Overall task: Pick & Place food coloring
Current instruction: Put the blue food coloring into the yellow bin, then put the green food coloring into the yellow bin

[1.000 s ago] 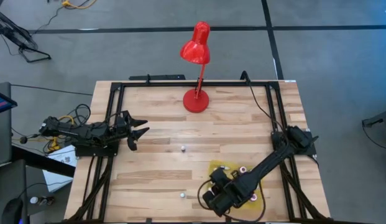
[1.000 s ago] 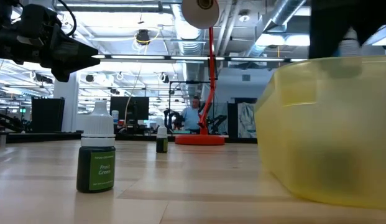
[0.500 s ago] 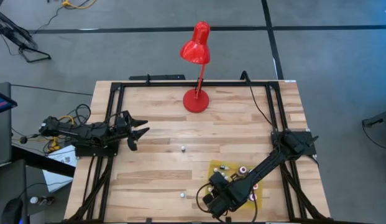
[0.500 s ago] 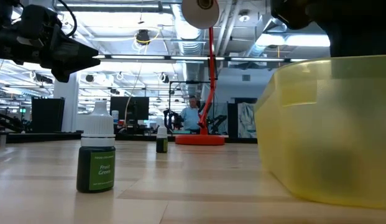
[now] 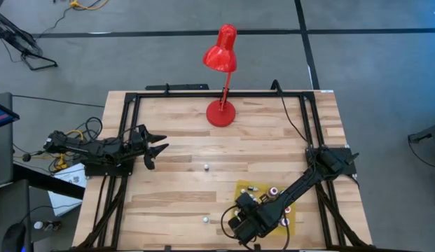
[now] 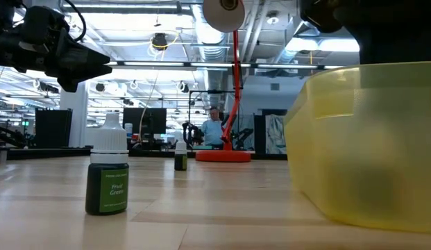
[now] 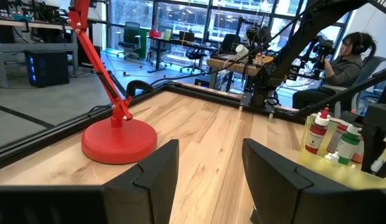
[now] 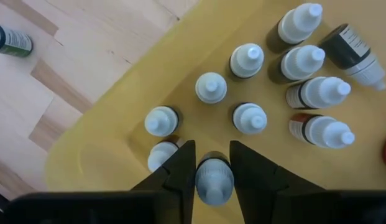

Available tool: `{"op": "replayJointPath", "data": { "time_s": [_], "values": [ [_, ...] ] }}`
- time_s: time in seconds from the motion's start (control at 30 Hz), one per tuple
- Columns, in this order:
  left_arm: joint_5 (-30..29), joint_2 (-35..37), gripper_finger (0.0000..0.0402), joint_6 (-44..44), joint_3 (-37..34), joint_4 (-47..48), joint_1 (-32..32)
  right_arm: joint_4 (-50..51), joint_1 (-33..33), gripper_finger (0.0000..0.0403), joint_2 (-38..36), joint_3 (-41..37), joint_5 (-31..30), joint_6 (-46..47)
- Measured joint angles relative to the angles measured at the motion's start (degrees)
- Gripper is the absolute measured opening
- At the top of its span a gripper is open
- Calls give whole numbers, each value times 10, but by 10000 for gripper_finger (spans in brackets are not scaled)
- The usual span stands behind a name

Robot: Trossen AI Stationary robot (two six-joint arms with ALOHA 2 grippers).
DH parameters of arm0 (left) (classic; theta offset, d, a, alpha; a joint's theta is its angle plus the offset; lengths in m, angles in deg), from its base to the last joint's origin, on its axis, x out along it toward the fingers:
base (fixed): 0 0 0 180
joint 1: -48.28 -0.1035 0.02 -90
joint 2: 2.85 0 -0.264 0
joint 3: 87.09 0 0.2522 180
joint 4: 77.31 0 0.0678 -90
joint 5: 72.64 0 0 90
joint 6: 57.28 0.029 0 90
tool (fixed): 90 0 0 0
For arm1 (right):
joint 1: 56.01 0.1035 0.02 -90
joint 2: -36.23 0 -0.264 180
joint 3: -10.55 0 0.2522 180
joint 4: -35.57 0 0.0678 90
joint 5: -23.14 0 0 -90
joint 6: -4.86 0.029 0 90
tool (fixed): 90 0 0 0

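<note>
Right gripper (image 8: 212,163) over the yellow tray (image 8: 118,134), fingers slightly parted around a capped bottle (image 8: 214,178); left gripper (image 5: 155,148) waits open at the table's left edge.

Grey floor (image 5: 385,77) crossed by dark lines surrounds the table; exposed ceiling ducts (image 6: 201,52) run overhead.

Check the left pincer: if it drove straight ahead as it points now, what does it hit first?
Probably nothing near: bare table lies ahead between the left pincer's open fingers. The red lamp base sits off to one side, the yellow tray to the other. Depth is unclear.
</note>
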Motion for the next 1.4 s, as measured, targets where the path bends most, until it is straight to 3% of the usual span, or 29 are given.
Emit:
{"op": "replayJointPath", "data": {
  "time_s": [1.03, 1.23, 1.4],
  "values": [
    [0, 0, 169, 0, 0, 0, 0, 3, -14, 93, -5, 1, 8, -1],
    [0, 0, 169, 0, 0, 0, 0, 92, -16, 93, -6, 69, 6, -24],
    [0, 0, 169, 0, 0, 0, 0, 139, -29, 93, -6, 120, -38, -61]
  ]
}}
